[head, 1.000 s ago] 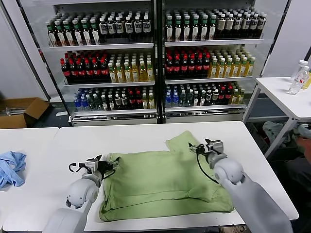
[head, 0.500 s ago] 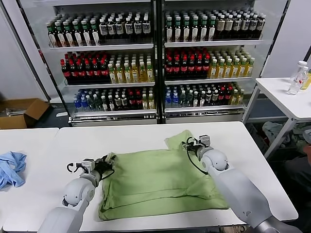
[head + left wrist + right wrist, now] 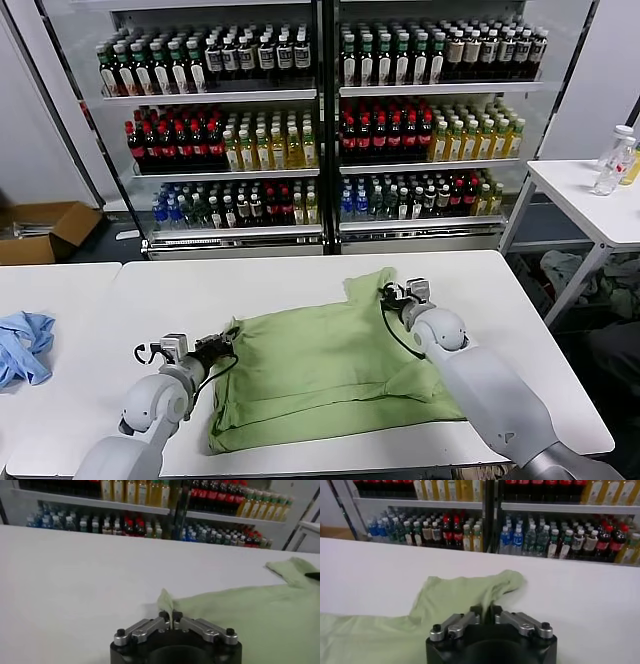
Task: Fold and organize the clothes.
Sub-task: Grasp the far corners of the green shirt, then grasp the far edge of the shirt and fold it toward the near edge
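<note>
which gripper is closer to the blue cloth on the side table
Left. The left gripper pinches the green shirt's far-left corner, on the side toward the blue cloth. The right gripper grips the shirt's far right part, much farther away.

Left gripper (image 3: pixel 228 340): I have drawn it outward to my left, fingers pinched on the polo shirt (image 3: pixel 330 365) edge.
Right gripper (image 3: pixel 388 293): moved inward and farther from me.
Shirt: now skewed.
</note>
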Motion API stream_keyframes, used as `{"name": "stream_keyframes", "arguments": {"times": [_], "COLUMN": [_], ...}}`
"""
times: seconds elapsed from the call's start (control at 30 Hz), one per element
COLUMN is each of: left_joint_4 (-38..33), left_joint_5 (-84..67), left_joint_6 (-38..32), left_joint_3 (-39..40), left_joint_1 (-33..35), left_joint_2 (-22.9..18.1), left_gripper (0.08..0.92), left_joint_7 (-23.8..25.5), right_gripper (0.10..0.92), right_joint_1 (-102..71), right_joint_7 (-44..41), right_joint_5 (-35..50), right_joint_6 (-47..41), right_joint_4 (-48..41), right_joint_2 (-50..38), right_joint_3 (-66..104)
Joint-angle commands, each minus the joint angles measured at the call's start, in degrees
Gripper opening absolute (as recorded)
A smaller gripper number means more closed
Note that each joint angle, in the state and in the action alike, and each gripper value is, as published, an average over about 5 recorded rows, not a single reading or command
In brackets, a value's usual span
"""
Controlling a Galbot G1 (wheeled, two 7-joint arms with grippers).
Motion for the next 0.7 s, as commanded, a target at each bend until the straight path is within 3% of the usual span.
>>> {"name": "stream_keyframes", "arguments": {"times": [0.03, 0.33, 0.7], "left_joint_4": [-6.6, -12.8, -23.5], "left_joint_5": [-5.9, -9.7, -5.2], "left_joint_6": [-1.8, -1.5, -0.2], "left_joint_3": [-2.7, -6.5, -9.2], "left_joint_1": [2.3, 6.7, 18.9], "left_joint_2": [0.2, -0.2, -1.1], "left_gripper": [0.088, 0.088, 0.088], "left_joint_7": [0.6, 0.2, 0.3], "right_gripper": [0.119, 0.106, 0.106], "right_joint_1": [-3.7, -12.8, -36.3], "right_joint_7": [-0.3, 0.4, 0.7], "right_joint_5": [0.0, 0.8, -2.4], "right_joint_6": [2.8, 4.3, 4.2], "right_joint_4": [10.3, 24.2, 42.8], "right_joint_2": [-3.0, -10.1, -13.1], "right_joint_3": [3.5, 12.0, 25.0]}}
